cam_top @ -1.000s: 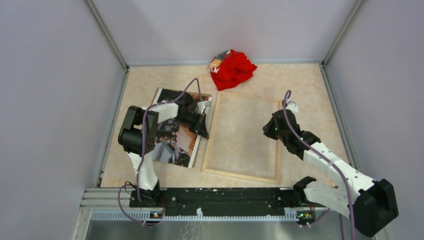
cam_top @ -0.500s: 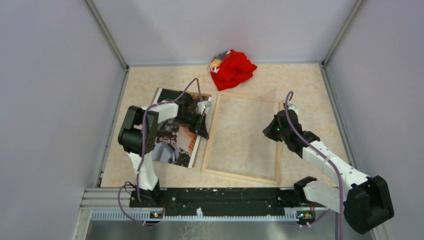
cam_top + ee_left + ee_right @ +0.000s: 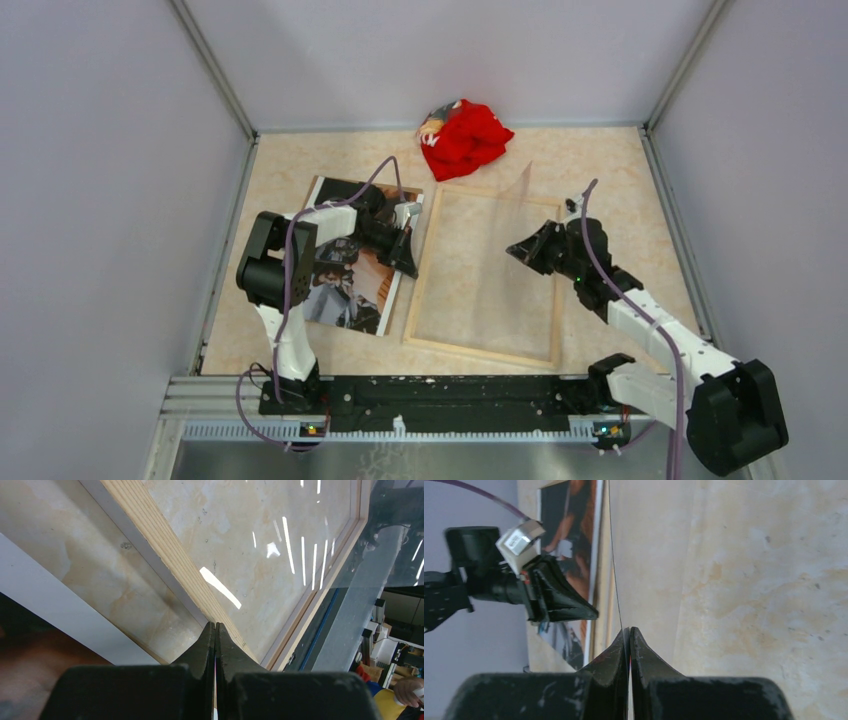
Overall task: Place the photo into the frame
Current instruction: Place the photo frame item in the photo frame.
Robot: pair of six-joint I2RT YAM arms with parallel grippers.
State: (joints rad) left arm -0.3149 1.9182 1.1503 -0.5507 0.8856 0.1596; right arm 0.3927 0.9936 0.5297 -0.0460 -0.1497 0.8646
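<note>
Tabletop (image 3: 600, 160) beige | right jaws clamp clear pane (image 3: 490, 260), tilted off frame (image 3: 480, 350) | left jaws clenched empty at frame's left rail | photo (image 3: 355, 290) just left, parallel, left arm nearer

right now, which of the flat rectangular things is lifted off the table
The clear pane, pinched at its edge by the right gripper and tilted up; the photo and frame lie flat.
</note>
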